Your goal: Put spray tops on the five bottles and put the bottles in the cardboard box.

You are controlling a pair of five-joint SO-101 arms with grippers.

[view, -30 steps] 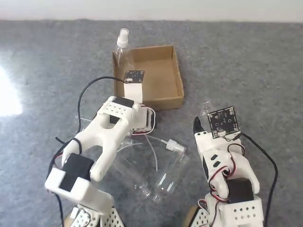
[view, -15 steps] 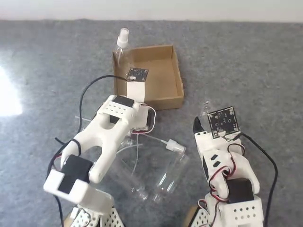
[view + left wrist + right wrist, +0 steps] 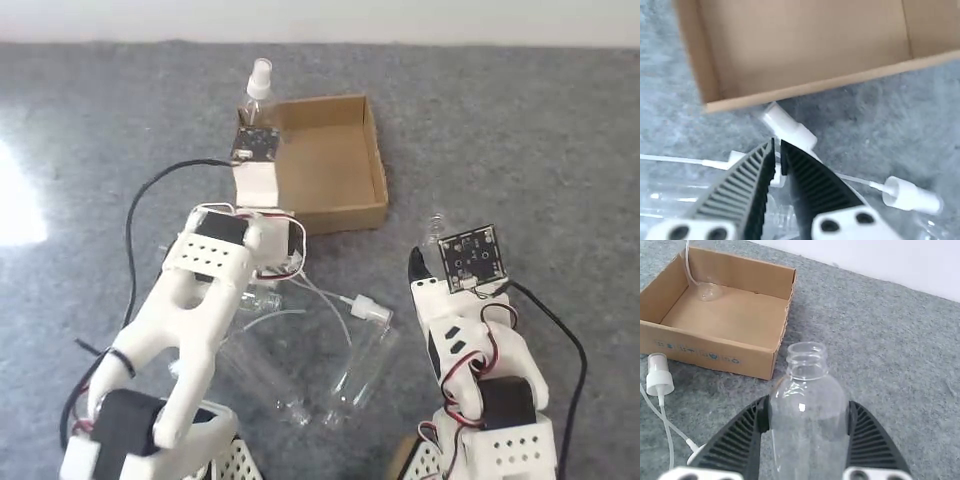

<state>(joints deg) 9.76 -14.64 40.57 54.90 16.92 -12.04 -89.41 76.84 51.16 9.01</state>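
At lower right, right fingers (image 3: 416,268) clamp a clear plastic bottle (image 3: 807,390) upright, seemingly for capping, while left fingers (image 3: 755,170), nearly closed, hover by a white spray top (image 3: 787,125).

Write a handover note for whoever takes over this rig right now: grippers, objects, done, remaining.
Left gripper: shut, tips near a loose spray top just outside the cardboard box.
Right gripper: shut on an uncapped bottle, held upright.
Done: one capped bottle stands in the box.
To do: cap the held bottle and the lying bottles between the arms; box them all.
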